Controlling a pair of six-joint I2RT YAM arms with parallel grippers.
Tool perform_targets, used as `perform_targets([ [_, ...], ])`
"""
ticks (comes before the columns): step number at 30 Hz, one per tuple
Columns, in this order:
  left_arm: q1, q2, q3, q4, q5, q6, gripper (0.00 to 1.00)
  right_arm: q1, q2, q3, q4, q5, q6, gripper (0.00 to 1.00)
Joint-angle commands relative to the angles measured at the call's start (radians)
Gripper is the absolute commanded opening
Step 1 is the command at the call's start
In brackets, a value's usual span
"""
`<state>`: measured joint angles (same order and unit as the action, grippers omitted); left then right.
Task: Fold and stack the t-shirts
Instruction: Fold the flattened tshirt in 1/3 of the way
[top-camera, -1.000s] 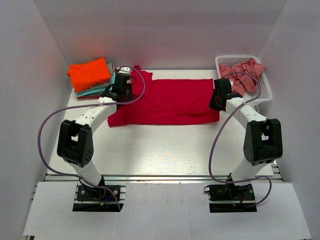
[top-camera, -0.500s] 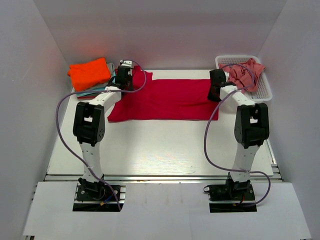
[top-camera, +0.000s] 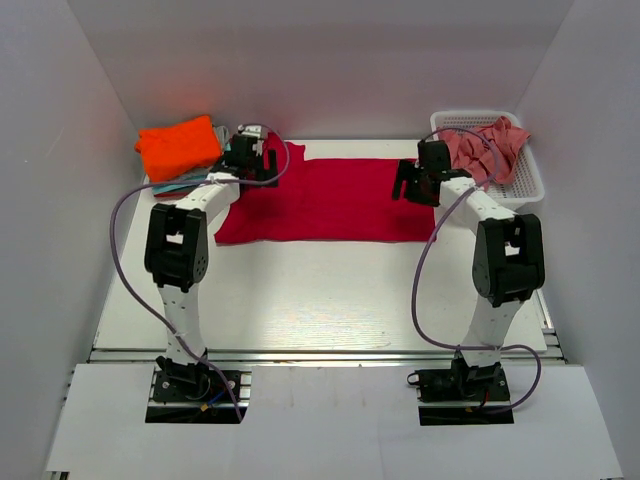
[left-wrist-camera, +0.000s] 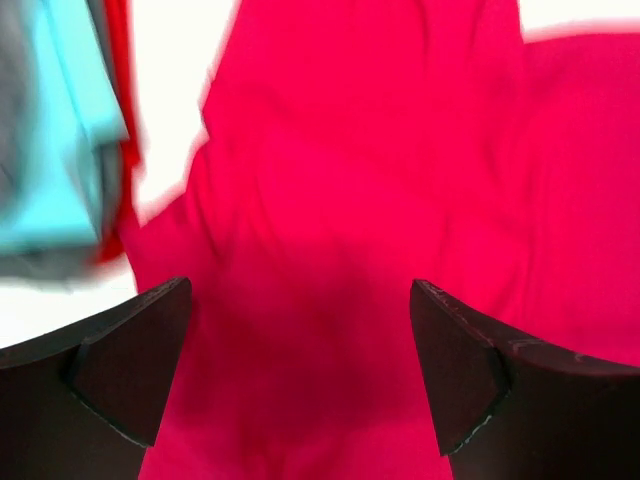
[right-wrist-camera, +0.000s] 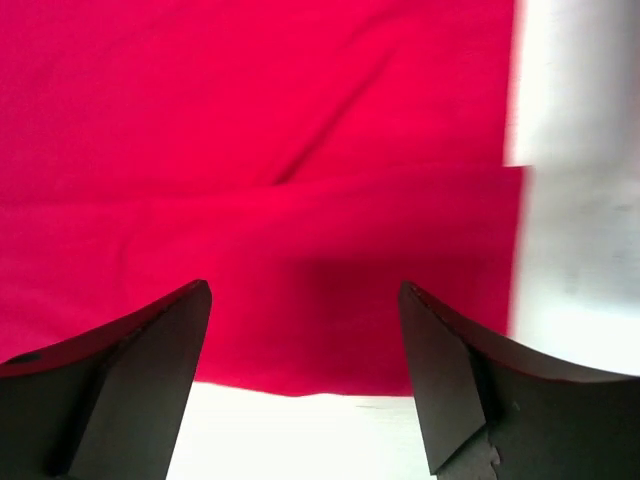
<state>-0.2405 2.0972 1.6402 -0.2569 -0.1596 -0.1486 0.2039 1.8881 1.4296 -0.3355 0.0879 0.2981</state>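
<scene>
A deep crimson red t-shirt (top-camera: 325, 200) lies flat, folded into a long band, across the back middle of the table. My left gripper (top-camera: 258, 160) hangs open just above its left end by the sleeve, nothing between the fingers (left-wrist-camera: 130, 360). My right gripper (top-camera: 407, 183) stands open over the shirt's right end, near its front edge (right-wrist-camera: 300, 385). The left wrist view shows red cloth (left-wrist-camera: 380, 200) under the gripper (left-wrist-camera: 300, 335). In the right wrist view the gripper (right-wrist-camera: 305, 335) is above red cloth (right-wrist-camera: 250, 150) and white table.
A stack of folded shirts sits at the back left, orange (top-camera: 178, 146) on top, teal (left-wrist-camera: 60, 150) and grey below. A white mesh basket (top-camera: 530, 188) at the back right holds a crumpled salmon-pink shirt (top-camera: 490, 145). White walls enclose the table.
Both grippers have gone from shut to open and let go of the red shirt. The right gripper has shifted left over the cloth. The shirt's right end now lies flatter.
</scene>
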Motion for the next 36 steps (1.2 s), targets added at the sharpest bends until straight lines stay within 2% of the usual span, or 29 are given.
perform_targets([
  [1,0.000,-0.138,-0.136,-0.002,0.092,-0.069,1.00,0.020,-0.032,-0.047,0.064,-0.079,-0.007,0.82],
  [6,0.000,-0.193,-0.331,0.008,0.089,-0.155,1.00,0.017,0.011,-0.084,0.075,-0.074,0.038,0.86],
  [11,0.000,-0.183,-0.446,-0.022,0.098,-0.230,1.00,0.011,0.054,-0.129,0.070,-0.036,0.072,0.86],
  [15,0.009,-0.183,-0.516,-0.108,0.020,-0.275,1.00,-0.001,0.052,-0.205,0.070,0.004,0.122,0.86],
  [18,0.018,-0.239,-0.601,-0.148,-0.011,-0.311,1.00,-0.017,0.028,-0.284,0.052,0.009,0.154,0.86],
  [24,0.027,-0.432,-0.795,-0.274,-0.005,-0.409,1.00,-0.029,-0.141,-0.559,0.039,-0.048,0.174,0.86],
  [28,0.018,-0.591,-0.917,-0.389,0.018,-0.478,1.00,-0.021,-0.332,-0.713,0.009,-0.152,0.177,0.86],
  [30,0.018,-0.673,-0.928,-0.497,0.019,-0.520,1.00,-0.014,-0.436,-0.777,-0.037,-0.166,0.176,0.85],
  [33,0.004,-0.768,-0.938,-0.597,0.005,-0.589,1.00,0.003,-0.558,-0.799,-0.094,-0.192,0.151,0.83],
  [36,0.004,-0.911,-0.948,-0.558,0.032,-0.589,1.00,0.025,-0.644,-0.773,-0.114,-0.212,0.108,0.85],
])
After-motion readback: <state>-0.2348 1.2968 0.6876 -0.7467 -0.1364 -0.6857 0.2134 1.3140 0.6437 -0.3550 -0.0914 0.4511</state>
